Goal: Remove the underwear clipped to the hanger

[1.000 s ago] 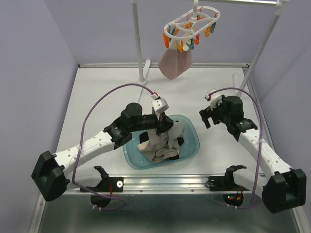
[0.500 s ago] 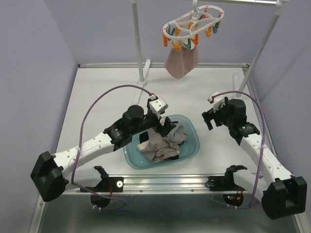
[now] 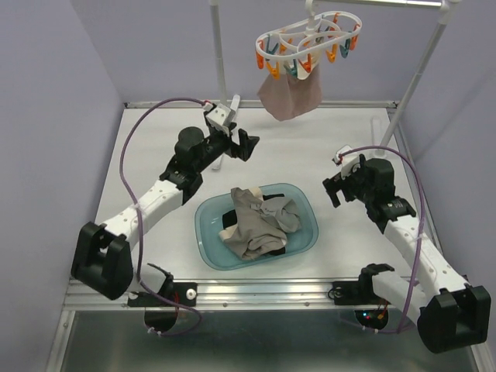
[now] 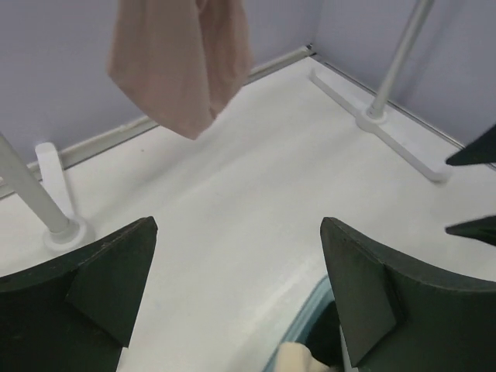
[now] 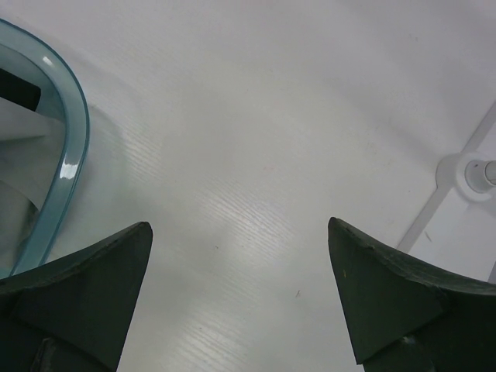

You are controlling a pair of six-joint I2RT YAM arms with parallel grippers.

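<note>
The white hanger (image 3: 308, 43) with orange and teal pins hangs from the rack at the back. One pale pink underwear (image 3: 291, 97) is still clipped under it, and the left wrist view shows this underwear (image 4: 182, 66) at the top. More underwear (image 3: 260, 225), beige, grey and black, lies heaped in the teal basin (image 3: 203, 232). My left gripper (image 3: 245, 145) is open and empty. It is raised behind the basin, below and left of the pink piece. Right of the basin, my right gripper (image 3: 333, 186) hangs open over bare table.
White rack poles stand at the back left (image 3: 221, 70) and back right (image 3: 422, 70), with flat feet (image 4: 387, 128) on the table. The basin rim (image 5: 74, 147) lies left of my right gripper (image 5: 239, 226). Walls close in the left, back and right.
My left gripper opened, left the cloth in the basin, then rose and moved back toward the hanger. The hanger and pink piece have swung slightly. The right arm barely moved.
</note>
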